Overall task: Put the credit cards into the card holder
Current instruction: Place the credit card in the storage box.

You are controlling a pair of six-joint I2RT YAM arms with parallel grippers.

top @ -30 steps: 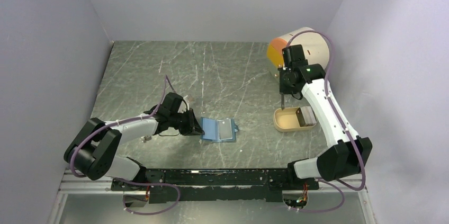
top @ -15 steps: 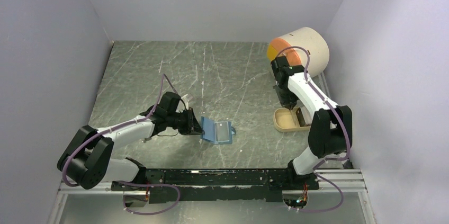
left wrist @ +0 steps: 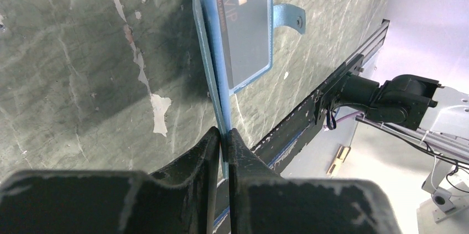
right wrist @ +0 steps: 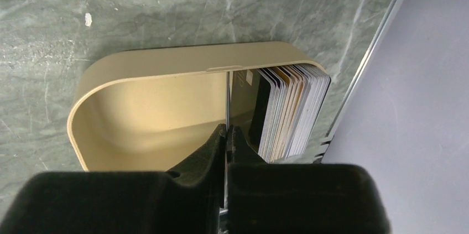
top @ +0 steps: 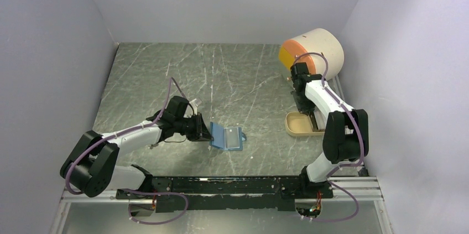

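Left wrist view: the left fingers (left wrist: pixel 202 156) pinch the raised flap edge of the blue card holder (left wrist: pixel 209 51), which lies open on the tabletop (left wrist: pixel 83 51) with a dark VIP card (left wrist: pixel 243 29) on its far half. Right wrist view: the right fingers (right wrist: pixel 202 159) are clamped on one thin card (right wrist: pixel 227 101) standing edge-on in the tan tray (right wrist: pixel 144 62), just beside the upright stack of credit cards (right wrist: pixel 287 112)

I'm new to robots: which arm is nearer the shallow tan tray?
Right: the right end effector pinches a thin card inside the tray; the left end effector grips the blue folding wallet, far off.
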